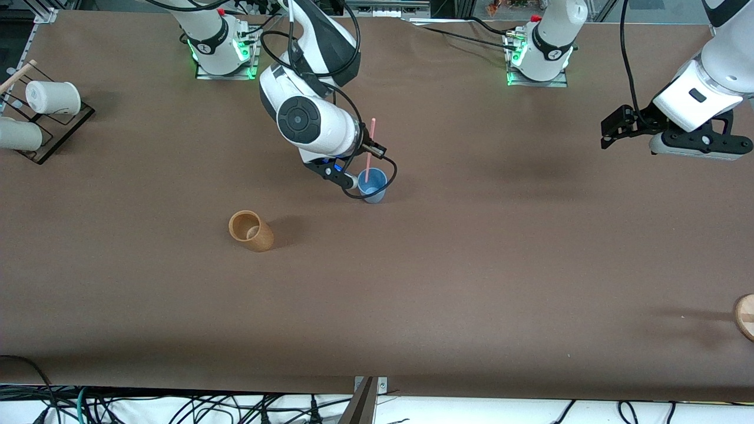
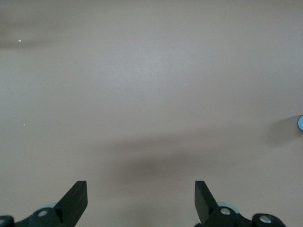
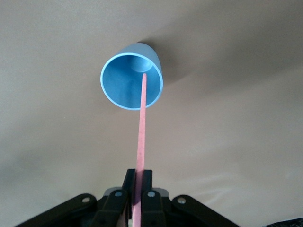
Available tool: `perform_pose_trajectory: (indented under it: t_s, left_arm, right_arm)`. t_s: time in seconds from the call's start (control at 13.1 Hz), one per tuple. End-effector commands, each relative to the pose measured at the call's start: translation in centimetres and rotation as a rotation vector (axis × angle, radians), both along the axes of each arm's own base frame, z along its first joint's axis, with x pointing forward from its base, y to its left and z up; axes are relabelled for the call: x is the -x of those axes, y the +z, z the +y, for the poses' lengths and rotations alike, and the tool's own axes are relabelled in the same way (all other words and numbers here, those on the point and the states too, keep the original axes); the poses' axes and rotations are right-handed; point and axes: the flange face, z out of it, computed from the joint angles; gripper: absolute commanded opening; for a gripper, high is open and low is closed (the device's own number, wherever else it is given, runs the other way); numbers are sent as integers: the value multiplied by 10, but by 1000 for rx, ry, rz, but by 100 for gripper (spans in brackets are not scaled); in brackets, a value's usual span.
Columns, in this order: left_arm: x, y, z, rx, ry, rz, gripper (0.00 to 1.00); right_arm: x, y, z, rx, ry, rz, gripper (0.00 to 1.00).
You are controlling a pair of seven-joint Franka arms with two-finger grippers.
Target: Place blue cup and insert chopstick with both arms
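The blue cup (image 1: pixel 372 185) stands upright on the brown table near its middle; it also shows in the right wrist view (image 3: pixel 132 81). My right gripper (image 1: pixel 370 149) is over the cup and shut on the pink chopstick (image 1: pixel 369 151), which stands nearly upright with its lower end inside the cup. In the right wrist view the chopstick (image 3: pixel 141 132) runs from my right gripper (image 3: pixel 138 182) down into the cup. My left gripper (image 1: pixel 615 133) is open and empty, up over the left arm's end of the table; its view (image 2: pixel 141 196) shows bare table.
A tan cup (image 1: pixel 250 231) stands upright, nearer to the front camera than the blue cup. A black rack (image 1: pixel 56 126) with white cups (image 1: pixel 52 97) stands at the right arm's end. A wooden object (image 1: pixel 746 316) sits at the table's edge at the left arm's end.
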Motion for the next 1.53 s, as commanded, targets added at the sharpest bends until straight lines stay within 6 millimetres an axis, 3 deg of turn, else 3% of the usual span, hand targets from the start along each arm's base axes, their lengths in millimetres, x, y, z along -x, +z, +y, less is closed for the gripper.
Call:
perform_pose_trajectory:
  t_s: [0.0,0.08,0.15,0.31,0.46,0.76,0.92,1.15,1.3,1.45]
  left_arm:
    - [-4,8,-3,-1,-27,4,100]
    - [-4,9,-5,-1,-32,2,100]
    - [-4,9,-4,-4,-32,2,100]
    - [-4,9,-4,-4,-32,2,100]
    - [-3,9,-6,-3,-35,2,100]
    - [-3,10,-9,-3,-41,1,100]
    - [-4,17,-20,-4,-52,-16,100]
    - [-4,17,-21,-3,-53,-16,100]
    - [-4,18,-21,-2,-52,-18,100]
    - [-3,17,-21,-3,-53,-15,100]
  right_arm:
    - [5,-8,-1,-16,-34,-16,64]
    - [4,-6,-1,-20,-34,-25,92]
    - [3,-2,-1,-24,-25,-36,100]
    - [-4,24,-11,-32,-17,-79,100]
    - [-23,57,-46,-45,15,-137,100]
    - [-56,113,-160,10,241,-221,100]
    - [-61,141,-221,104,439,-267,100]
    - [-65,185,-294,165,751,-356,100]
    - [-64,202,-316,189,804,-382,100]
    - [-62,205,-319,190,795,-380,100]
